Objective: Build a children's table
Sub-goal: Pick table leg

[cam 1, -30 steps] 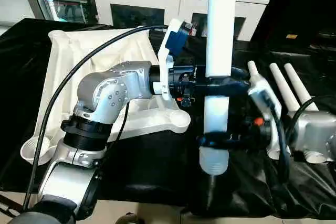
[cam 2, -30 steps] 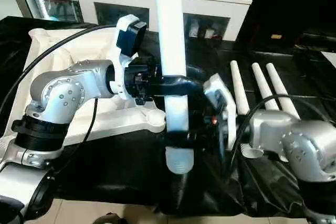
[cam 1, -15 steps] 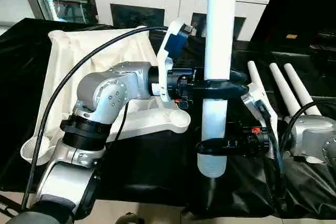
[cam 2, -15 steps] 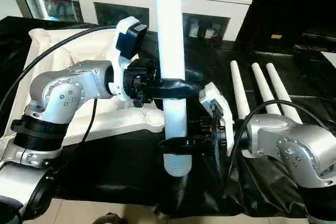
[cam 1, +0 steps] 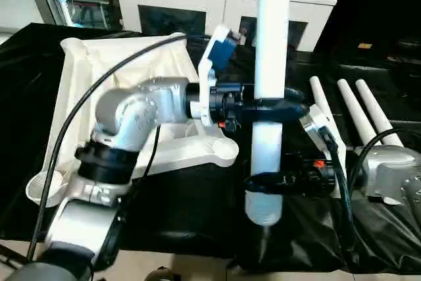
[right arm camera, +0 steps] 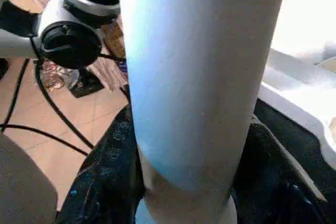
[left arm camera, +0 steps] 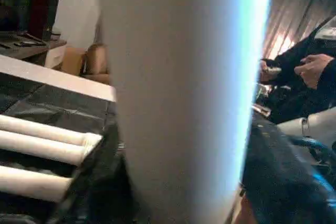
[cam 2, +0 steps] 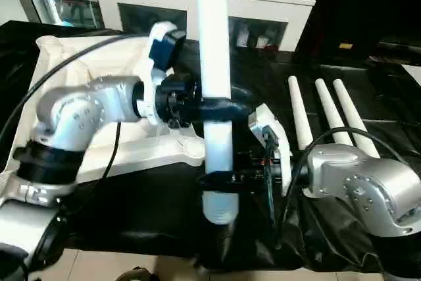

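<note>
Mid-handover: my left gripper (cam 1: 273,108) and right gripper (cam 1: 266,181) both look clamped on the upright leg (cam 1: 271,44) held off the table's front edge, next it goes into the tabletop (cam 1: 79,90) corner socket.

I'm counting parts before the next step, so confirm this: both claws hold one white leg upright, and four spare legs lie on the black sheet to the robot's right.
Not quite: three spare legs, not four, lie on the black sheet to the robot's right, as the left eye view shows. The rest stands: the left claw and the right claw hold one white leg upright.
</note>
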Tool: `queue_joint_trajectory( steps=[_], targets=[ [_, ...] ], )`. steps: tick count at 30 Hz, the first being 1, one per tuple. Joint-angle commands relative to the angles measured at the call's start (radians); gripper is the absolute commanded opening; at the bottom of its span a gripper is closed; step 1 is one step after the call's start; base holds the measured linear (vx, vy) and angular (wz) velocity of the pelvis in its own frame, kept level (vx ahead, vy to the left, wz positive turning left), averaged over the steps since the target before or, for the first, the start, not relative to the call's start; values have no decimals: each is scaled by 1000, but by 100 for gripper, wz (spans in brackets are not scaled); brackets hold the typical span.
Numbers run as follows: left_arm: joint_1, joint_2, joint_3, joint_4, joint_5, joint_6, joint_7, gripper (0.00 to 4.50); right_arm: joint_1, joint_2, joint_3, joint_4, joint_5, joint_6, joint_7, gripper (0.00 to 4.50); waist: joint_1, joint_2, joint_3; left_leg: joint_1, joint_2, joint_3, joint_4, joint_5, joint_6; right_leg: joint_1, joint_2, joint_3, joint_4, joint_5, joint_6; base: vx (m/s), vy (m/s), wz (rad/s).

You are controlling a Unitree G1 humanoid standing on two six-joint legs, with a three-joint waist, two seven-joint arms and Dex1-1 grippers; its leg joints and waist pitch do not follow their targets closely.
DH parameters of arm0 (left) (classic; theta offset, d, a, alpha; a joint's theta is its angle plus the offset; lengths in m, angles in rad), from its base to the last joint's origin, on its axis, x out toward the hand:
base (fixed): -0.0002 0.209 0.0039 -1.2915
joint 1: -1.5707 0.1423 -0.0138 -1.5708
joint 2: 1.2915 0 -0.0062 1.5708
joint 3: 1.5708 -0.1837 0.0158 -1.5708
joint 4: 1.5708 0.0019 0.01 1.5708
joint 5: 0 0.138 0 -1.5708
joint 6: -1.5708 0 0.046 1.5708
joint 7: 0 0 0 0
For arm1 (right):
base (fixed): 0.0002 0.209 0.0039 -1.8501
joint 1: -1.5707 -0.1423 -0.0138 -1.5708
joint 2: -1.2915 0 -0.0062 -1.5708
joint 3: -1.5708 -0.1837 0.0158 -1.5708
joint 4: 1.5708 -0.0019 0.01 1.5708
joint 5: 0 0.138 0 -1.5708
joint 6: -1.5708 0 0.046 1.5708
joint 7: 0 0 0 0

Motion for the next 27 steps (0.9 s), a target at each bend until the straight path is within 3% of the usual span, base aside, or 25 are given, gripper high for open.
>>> queue_joint_trajectory(
  steps=[1,9,17,22,27],
  targets=[
    [-21,-3,17,30,-5,21,22,323,-1,5,-48,-10,21,-25,-17,190,4,-1,-73,32,105,-51,-67,-104,-3,37,-123,63,-75,-36,-267,0,0,0],
    [-38,0,55,147,14,24,46,394,24,18,-105,-55,50,-23,-55,189,10,8,-74,33,105,-52,-69,-115,-10,38,-124,64,-78,-13,-266,0,0,0],
    [-44,-1,169,225,-23,-18,88,446,67,2,-145,-70,44,-29,-83,188,18,11,-75,32,109,-54,-69,-124,-14,40,-128,64,-77,3,-272,0,0,0],
    [21,42,151,192,1,-22,67,447,95,8,-196,-73,79,-27,-115,188,21,11,-72,33,108,-54,-71,-140,-10,36,-126,65,-80,-25,-257,0,0,0],
    [41,34,134,164,20,-33,69,447,98,19,-188,-80,77,-26,-126,188,26,17,-73,40,112,-54,-75,-166,-38,30,-128,64,-84,-79,-246,0,0,0]
  ],
)
